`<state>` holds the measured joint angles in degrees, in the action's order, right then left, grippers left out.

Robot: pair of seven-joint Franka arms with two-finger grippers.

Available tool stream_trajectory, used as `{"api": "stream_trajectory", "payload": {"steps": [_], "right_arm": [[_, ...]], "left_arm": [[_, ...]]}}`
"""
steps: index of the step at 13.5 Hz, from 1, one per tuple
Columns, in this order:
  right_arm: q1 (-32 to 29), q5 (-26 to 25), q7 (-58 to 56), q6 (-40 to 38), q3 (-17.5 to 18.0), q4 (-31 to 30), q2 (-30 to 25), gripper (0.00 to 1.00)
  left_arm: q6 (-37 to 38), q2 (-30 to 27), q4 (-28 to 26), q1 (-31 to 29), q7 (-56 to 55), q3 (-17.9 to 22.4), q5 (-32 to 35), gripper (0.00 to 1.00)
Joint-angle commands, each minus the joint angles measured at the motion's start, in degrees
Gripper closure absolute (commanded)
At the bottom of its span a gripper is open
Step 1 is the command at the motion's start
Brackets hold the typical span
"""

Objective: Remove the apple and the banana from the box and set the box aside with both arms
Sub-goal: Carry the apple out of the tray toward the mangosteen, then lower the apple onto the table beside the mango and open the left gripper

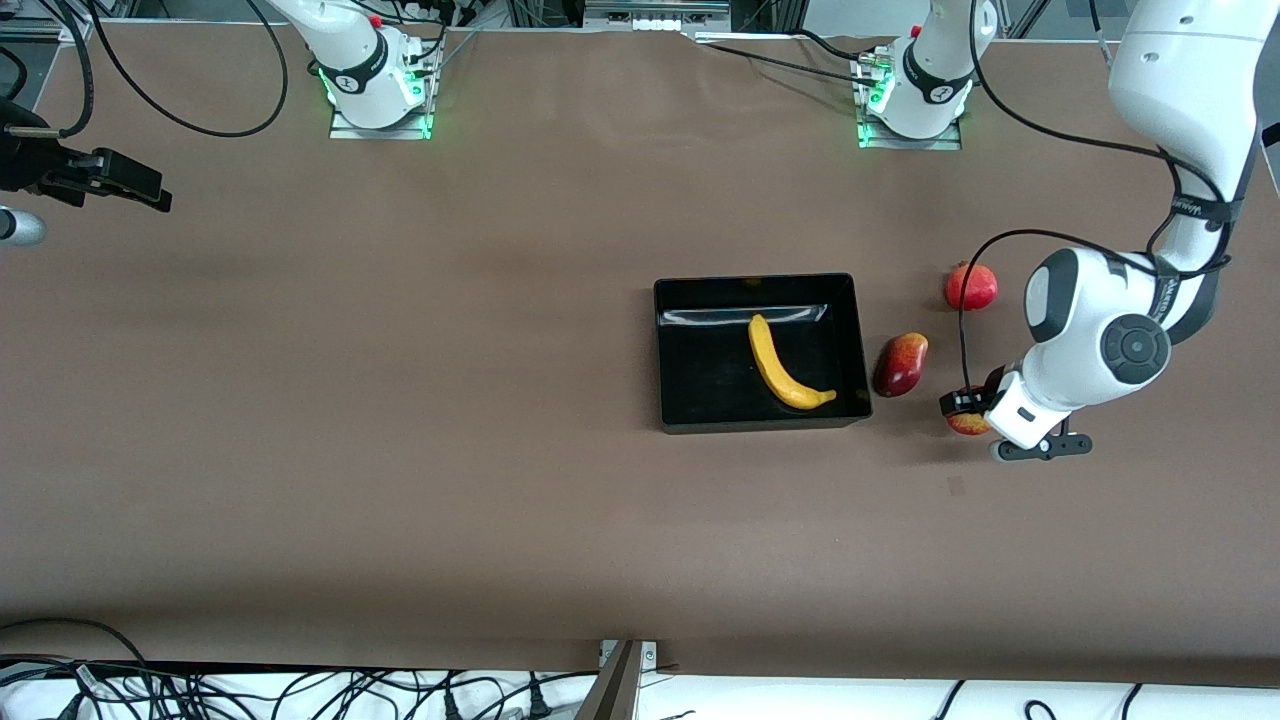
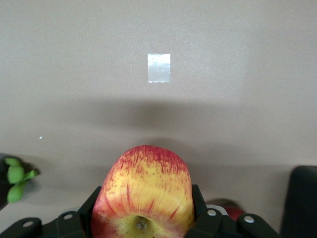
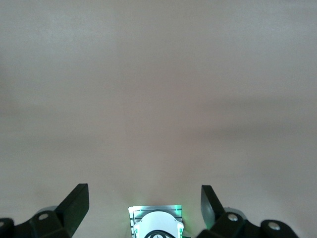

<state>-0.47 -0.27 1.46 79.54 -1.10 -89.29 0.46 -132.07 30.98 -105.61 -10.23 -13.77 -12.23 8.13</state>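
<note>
Two grippers: left gripper (image 1: 968, 412) jaws clamped on the apple (image 2: 142, 191) (banana (image 1: 786, 366) in box (image 1: 665, 350)), right gripper (image 3: 143, 201) jaws apart.

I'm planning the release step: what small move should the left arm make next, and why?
Probably lower and open. The left gripper holds the apple over bare table beside the mango, clear of the box.

Mango (image 1: 900, 365) lies on the table (image 1: 400, 400); pomegranate (image 1: 971, 287) sits farther from camera.
</note>
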Motion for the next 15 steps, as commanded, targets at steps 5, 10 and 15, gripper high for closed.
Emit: {"api": "stream_trajectory", "payload": {"steps": [5, 10, 15], "right_arm": [[0.03, 0.97, 0.47, -1.05, 0.14, 0.69, -0.19, 0.00], [0.03, 1.06, 0.56, -1.05, 0.31, 0.69, -0.19, 0.00], [0.03, 1.06, 0.47, -1.14, 0.40, 0.69, -0.19, 0.00]], "left_arm": [[-4.42, 4.26, 1.54, 1.52, -5.91, 1.24, 5.58, 1.00], [-5.57, 5.23, 1.63, 1.52, -6.35, 1.24, 5.58, 0.52], [-6.09, 6.19, 2.33, 1.61, -7.41, 1.24, 5.67, 0.47]]}}
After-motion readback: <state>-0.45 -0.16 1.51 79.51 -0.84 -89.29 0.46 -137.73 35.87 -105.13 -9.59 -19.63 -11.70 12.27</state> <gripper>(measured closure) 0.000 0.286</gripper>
